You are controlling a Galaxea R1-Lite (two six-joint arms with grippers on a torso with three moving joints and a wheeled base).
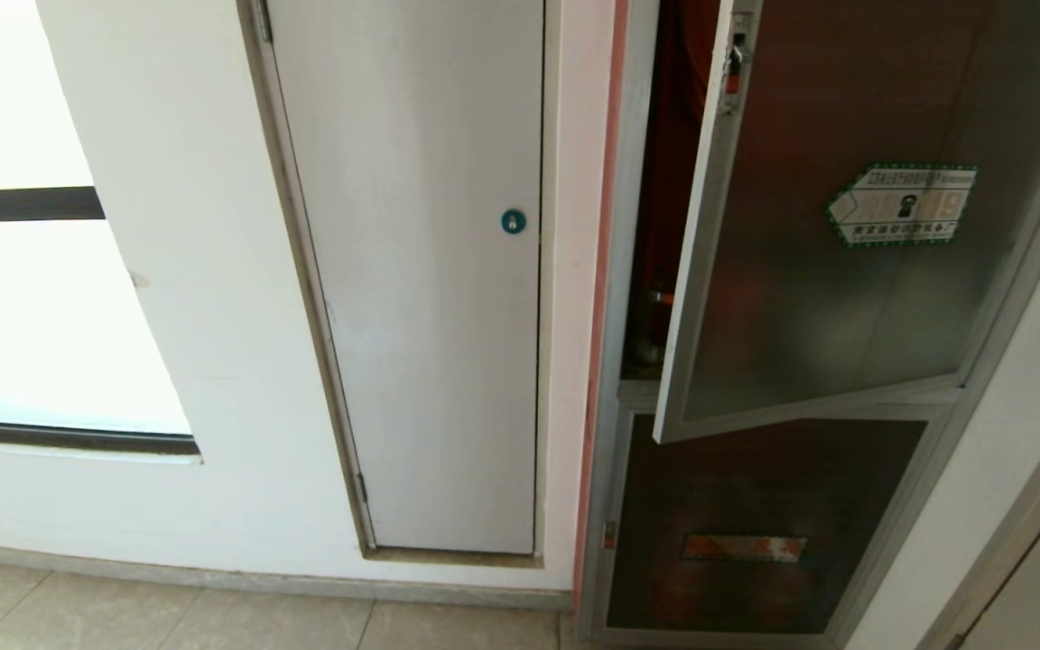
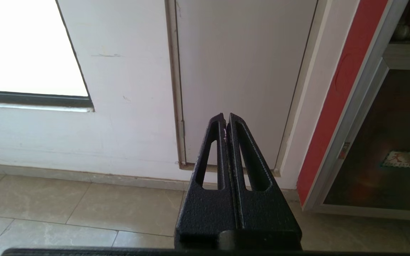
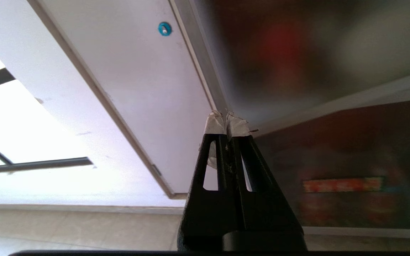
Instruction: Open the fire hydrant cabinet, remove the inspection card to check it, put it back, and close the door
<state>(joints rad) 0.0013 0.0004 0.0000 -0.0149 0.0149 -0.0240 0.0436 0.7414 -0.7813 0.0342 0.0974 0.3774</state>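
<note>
The right tool (image 3: 226,119), its taped tips pinched together on nothing, is pointing at the lower free corner of the large silver-framed dark glass door (image 1: 831,253), probably to nudge that edge. The door is standing ajar from the tall silver fire hydrant cabinet (image 1: 628,271), leaving a narrow gap. The left tool (image 2: 227,122) is sitting closed and empty, facing the plain white door (image 2: 240,71). No inspection card is showing.

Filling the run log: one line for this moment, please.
silver-framed dark glass door: ajar | inspection card: unseen | right gripper: shut, empty, by door's lower corner | left gripper: shut, parked
</note>
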